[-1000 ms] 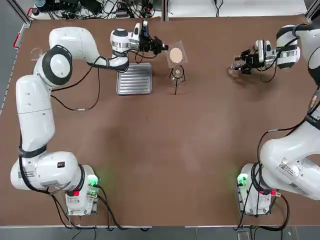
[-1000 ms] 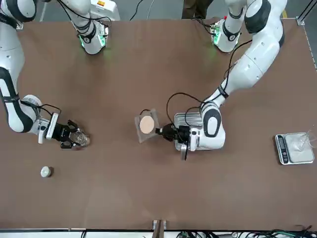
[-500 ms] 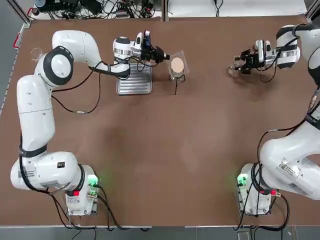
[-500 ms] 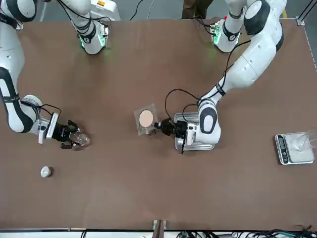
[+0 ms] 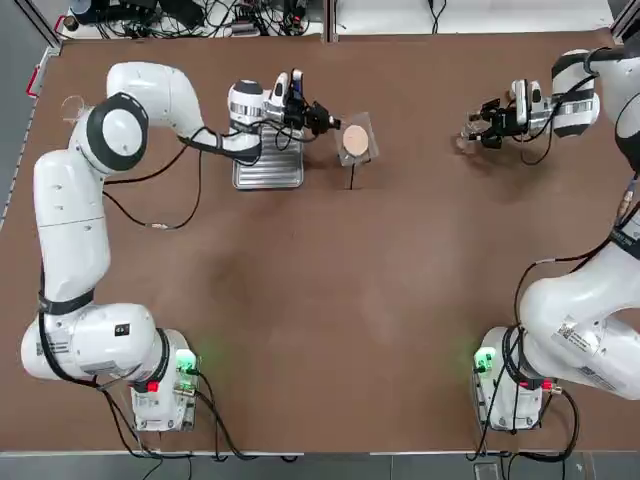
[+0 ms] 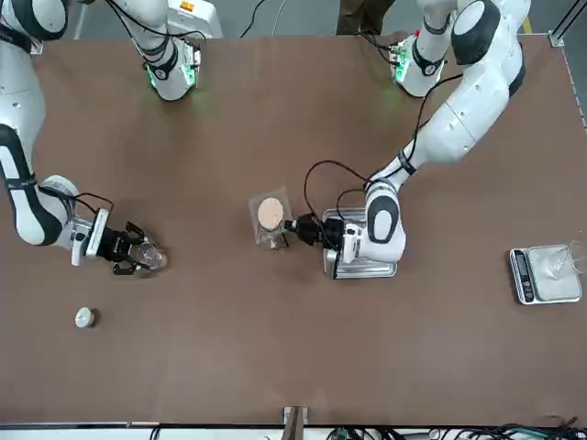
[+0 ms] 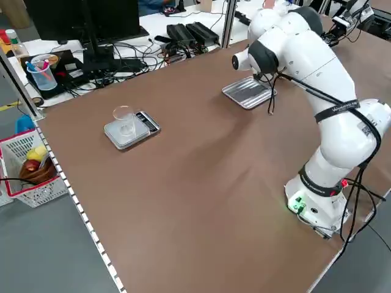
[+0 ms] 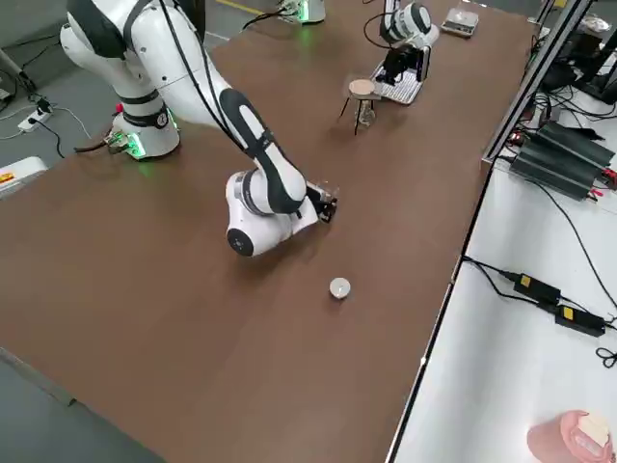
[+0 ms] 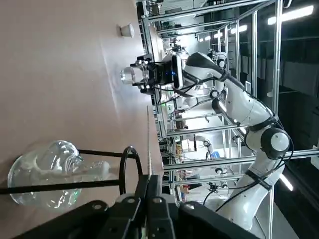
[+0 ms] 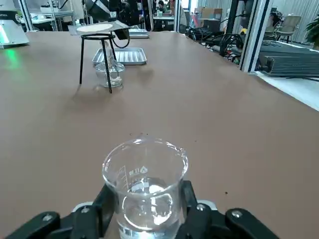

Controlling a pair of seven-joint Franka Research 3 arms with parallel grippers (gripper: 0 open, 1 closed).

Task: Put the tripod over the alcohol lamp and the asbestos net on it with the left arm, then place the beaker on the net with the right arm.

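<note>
Presently the tripod (image 10: 97,57) stands over the alcohol lamp (image 10: 109,69), the left claw (image 5: 325,122) is clamped on the asbestos net (image 5: 355,139) at the ring, unreleased, and the right claw (image 5: 474,130) grips the beaker (image 10: 144,186) on the counter (image 5: 330,290), well apart.

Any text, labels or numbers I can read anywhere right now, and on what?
None legible.
beaker: printed graduation marks, too small to read.
scale: display not readable.
Stickers on the right arm's base link: too small to read.
</note>
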